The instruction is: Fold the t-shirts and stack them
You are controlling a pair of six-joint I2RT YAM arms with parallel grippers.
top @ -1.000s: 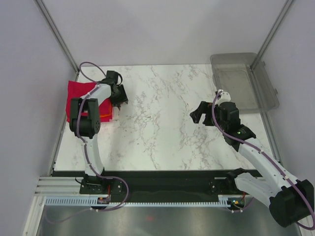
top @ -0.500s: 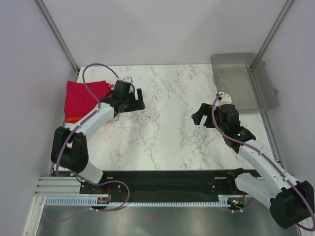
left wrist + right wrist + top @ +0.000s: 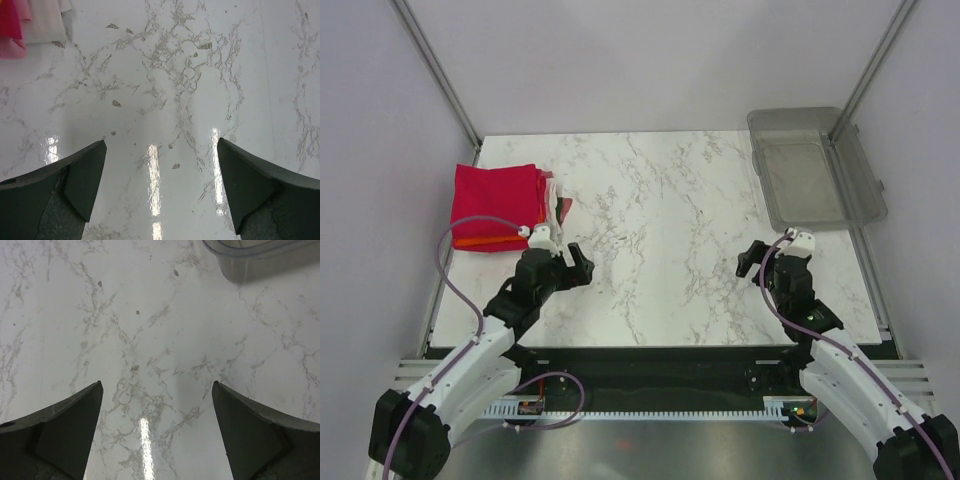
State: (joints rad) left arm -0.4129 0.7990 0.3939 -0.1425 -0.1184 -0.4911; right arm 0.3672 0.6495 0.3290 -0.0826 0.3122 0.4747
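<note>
Two spread wide: left claw (image 3: pixel 161 142) | right claw (image 3: pixel 157 383) | t-shirts (image 3: pixel 495 200) stacked far-left

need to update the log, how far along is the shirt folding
Done: the crimson red folded t-shirt tops a stack at the far-left corner, with an orange shirt edge beneath. In hand: nothing; left gripper and right gripper are open over the marble table. Left: no unfolded shirt visible.

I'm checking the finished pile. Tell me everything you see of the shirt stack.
The stack is folded soft cloth, lying flat on the table, far left corner. A crimson shirt tops it; an orange edge shows along its near side, pink and white edges at its right. Nothing rests on it.
</note>
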